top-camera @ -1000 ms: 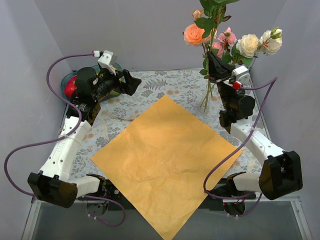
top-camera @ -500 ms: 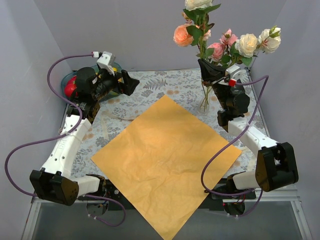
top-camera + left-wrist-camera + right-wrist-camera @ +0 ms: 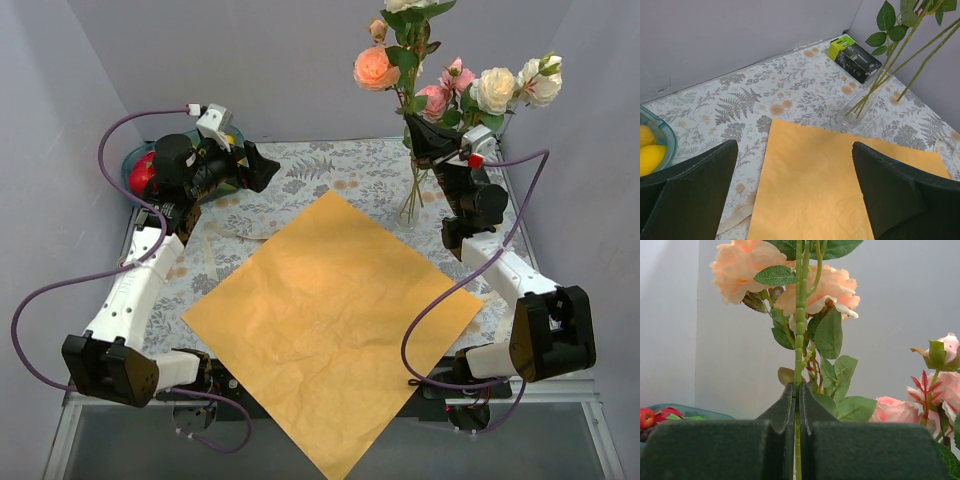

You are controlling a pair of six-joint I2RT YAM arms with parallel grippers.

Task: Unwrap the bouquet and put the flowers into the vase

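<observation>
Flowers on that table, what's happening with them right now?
The right arm has its jaws shut on the stem of a white rose, holding it upright over the vase, where other roses already stand. The orange wrapper lies spread flat on the table. The left arm hovers with open jaws near the fruit bowl.

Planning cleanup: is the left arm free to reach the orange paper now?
Probably yes: the left gripper hovers open just past the paper, at its far-left edge, nothing standing between.
</observation>
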